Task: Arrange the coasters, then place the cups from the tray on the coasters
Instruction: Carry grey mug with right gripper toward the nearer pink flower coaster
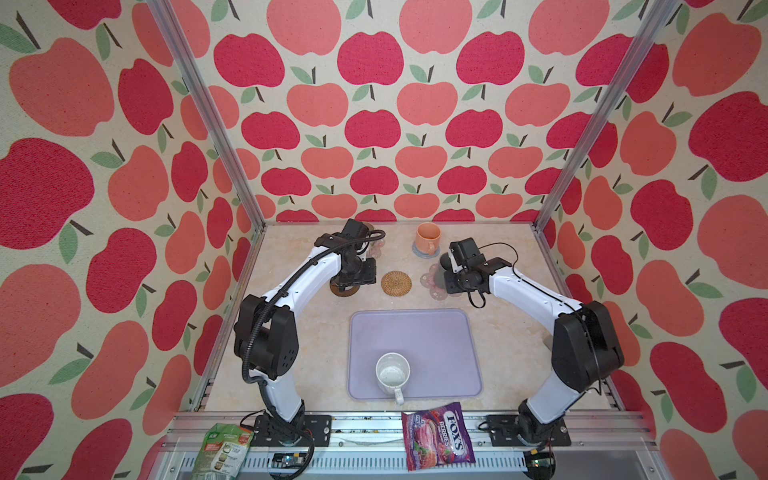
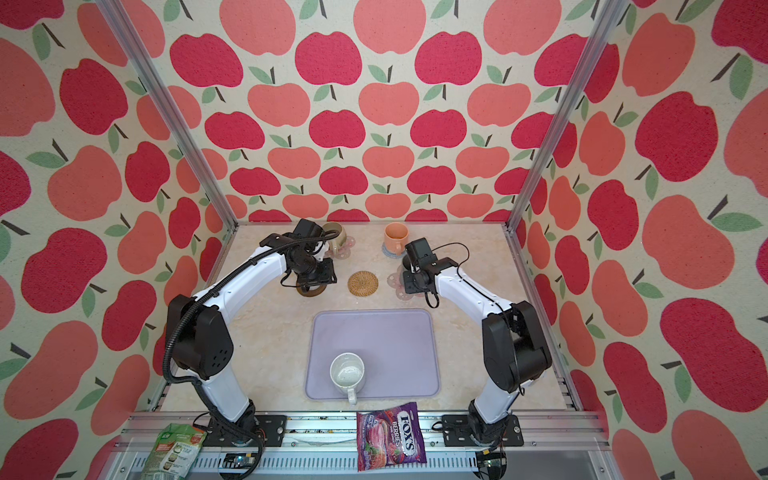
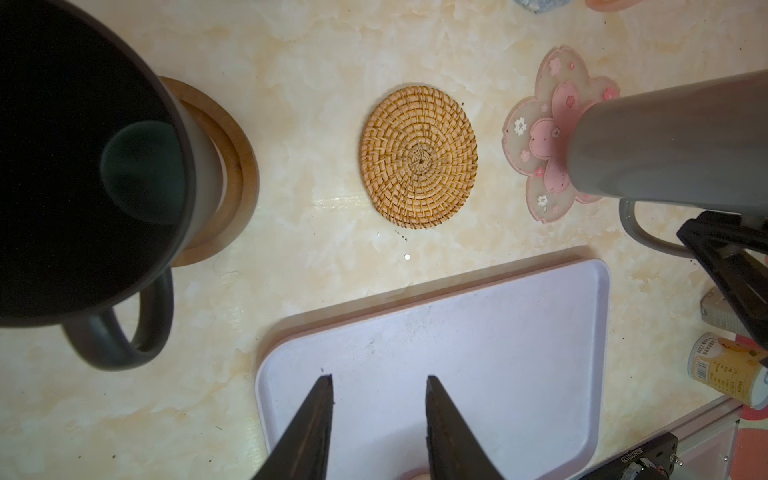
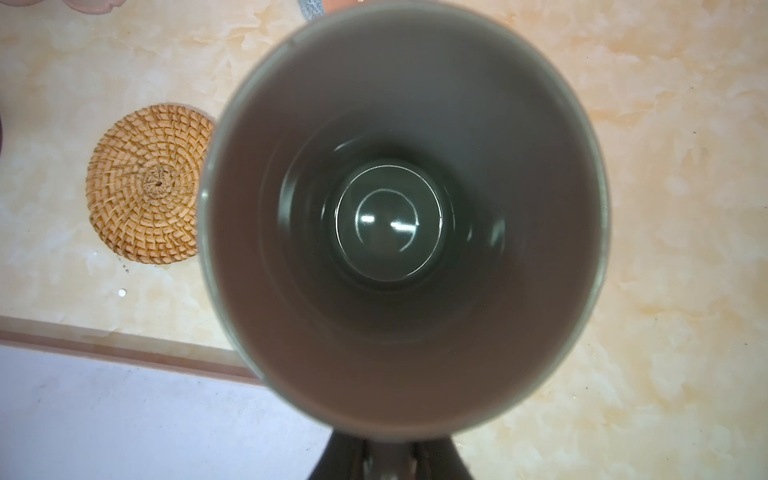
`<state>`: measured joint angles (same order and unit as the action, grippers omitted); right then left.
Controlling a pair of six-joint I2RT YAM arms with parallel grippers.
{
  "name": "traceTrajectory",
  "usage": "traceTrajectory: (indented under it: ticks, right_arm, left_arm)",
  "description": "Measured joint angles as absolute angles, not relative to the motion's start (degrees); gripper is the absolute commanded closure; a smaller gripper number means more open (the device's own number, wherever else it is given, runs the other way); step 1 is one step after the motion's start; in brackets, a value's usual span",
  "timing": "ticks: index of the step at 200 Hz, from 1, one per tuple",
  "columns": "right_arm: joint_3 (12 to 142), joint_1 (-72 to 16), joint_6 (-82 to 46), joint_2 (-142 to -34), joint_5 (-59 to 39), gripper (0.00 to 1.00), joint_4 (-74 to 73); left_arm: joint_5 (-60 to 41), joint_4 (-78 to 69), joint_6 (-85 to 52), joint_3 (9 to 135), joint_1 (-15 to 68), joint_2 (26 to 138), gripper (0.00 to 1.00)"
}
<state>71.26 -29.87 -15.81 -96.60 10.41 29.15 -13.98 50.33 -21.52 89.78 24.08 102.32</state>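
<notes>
1. Four cups are judged placed: the orange mug (image 1: 428, 237) on the grey-blue coaster (image 1: 417, 252), the beige mug (image 2: 334, 233) on a pink flower coaster (image 2: 350, 242), the black mug (image 3: 83, 166) on the brown disc (image 3: 239, 174), and the grey mug (image 3: 665, 141) apparently set on the second flower coaster (image 3: 536, 137).
2. One cup is left: the speckled white mug (image 1: 392, 374) is seen upright on the lavender tray (image 1: 436, 345), near its front edge, while the rattan coaster (image 1: 396, 283) lies bare.
3. The left hand (image 3: 379, 379) is held open and empty. The right hand (image 4: 388, 455) is closed on the grey mug's handle, so its release is judged pending.
</notes>
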Motion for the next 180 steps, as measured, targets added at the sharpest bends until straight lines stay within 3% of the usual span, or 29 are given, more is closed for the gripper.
traceTrajectory:
  ticks: [180]
  right_arm:
    - [73.93,-29.87,-12.97,-100.31,12.40,1.00,30.22]
  left_arm:
    - [-14.90,50.30,-21.52,89.78,22.48,102.32,0.61]
